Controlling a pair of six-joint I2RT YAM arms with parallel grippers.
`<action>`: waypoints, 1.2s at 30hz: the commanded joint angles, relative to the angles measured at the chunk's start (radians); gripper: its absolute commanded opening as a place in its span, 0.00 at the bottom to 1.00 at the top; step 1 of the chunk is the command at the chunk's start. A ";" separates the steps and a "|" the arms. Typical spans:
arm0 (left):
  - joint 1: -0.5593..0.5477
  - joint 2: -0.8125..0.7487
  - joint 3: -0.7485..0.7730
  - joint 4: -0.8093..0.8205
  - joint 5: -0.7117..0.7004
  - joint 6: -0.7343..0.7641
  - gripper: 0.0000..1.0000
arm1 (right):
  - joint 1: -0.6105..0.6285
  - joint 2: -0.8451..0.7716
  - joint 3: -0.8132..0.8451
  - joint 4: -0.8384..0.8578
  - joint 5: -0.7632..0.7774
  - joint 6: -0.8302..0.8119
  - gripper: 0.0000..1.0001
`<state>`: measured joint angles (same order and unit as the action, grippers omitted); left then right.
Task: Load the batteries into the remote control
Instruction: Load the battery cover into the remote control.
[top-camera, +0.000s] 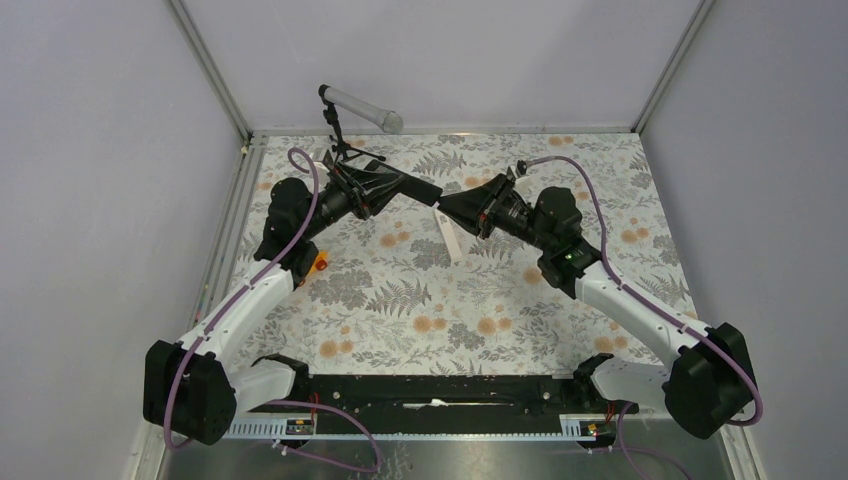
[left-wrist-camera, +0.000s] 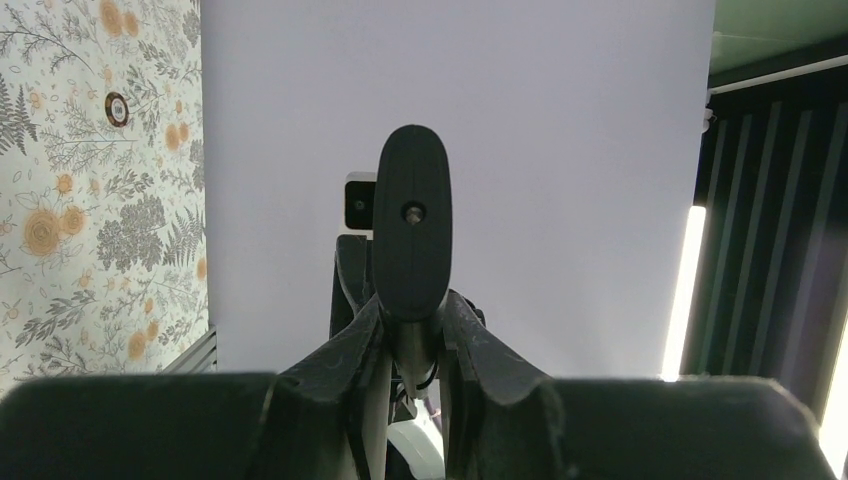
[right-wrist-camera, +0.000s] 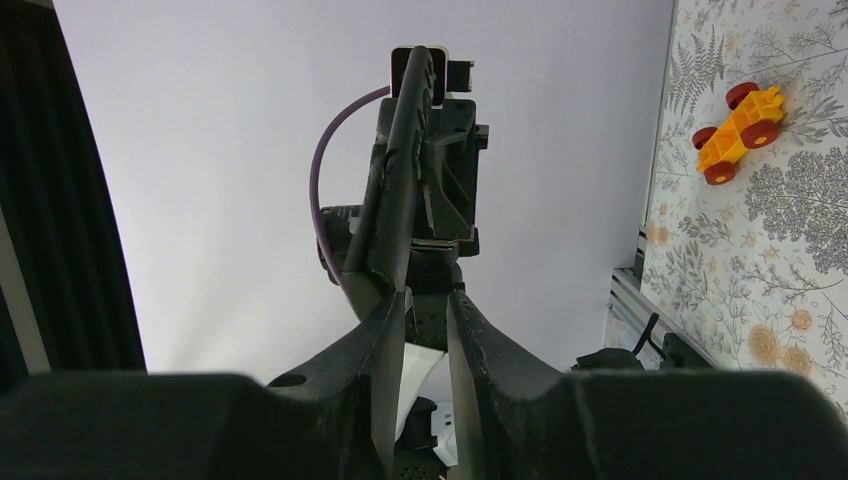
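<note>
A black remote control (top-camera: 421, 190) hangs in the air over the far middle of the table, between my two grippers. My left gripper (top-camera: 392, 187) is shut on one end of it. In the left wrist view the remote (left-wrist-camera: 412, 225) stands end-on out of the left gripper (left-wrist-camera: 412, 312), pinched between both fingers. My right gripper (top-camera: 452, 208) is at the other end, its jaws a little apart. In the right wrist view the remote (right-wrist-camera: 408, 170) runs edge-on away from the right gripper (right-wrist-camera: 427, 300), its near end by the left fingertip (right-wrist-camera: 385, 315), with open space between the pads. No batteries show.
A white oblong piece (top-camera: 450, 240) lies on the flowered cloth under the grippers. An orange toy car (right-wrist-camera: 740, 120) with red wheels sits by the left arm (top-camera: 320, 263). A small stand with a grey cylinder (top-camera: 360, 108) is at the back. A small dark round thing (left-wrist-camera: 117, 108) lies on the cloth.
</note>
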<state>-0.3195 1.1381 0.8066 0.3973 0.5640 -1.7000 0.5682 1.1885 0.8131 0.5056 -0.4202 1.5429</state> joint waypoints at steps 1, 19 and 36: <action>0.000 -0.021 0.030 0.059 0.023 0.008 0.00 | -0.008 -0.022 -0.003 0.023 0.007 -0.010 0.31; 0.022 -0.009 0.043 -0.012 0.026 0.082 0.00 | -0.022 -0.112 0.005 -0.133 0.092 -0.103 0.44; 0.022 -0.008 0.064 -0.002 0.059 0.104 0.00 | 0.024 0.130 0.216 -0.131 -0.076 -0.220 0.81</action>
<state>-0.3031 1.1400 0.8131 0.3336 0.6006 -1.6073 0.5655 1.2850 0.9527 0.3485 -0.4500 1.3563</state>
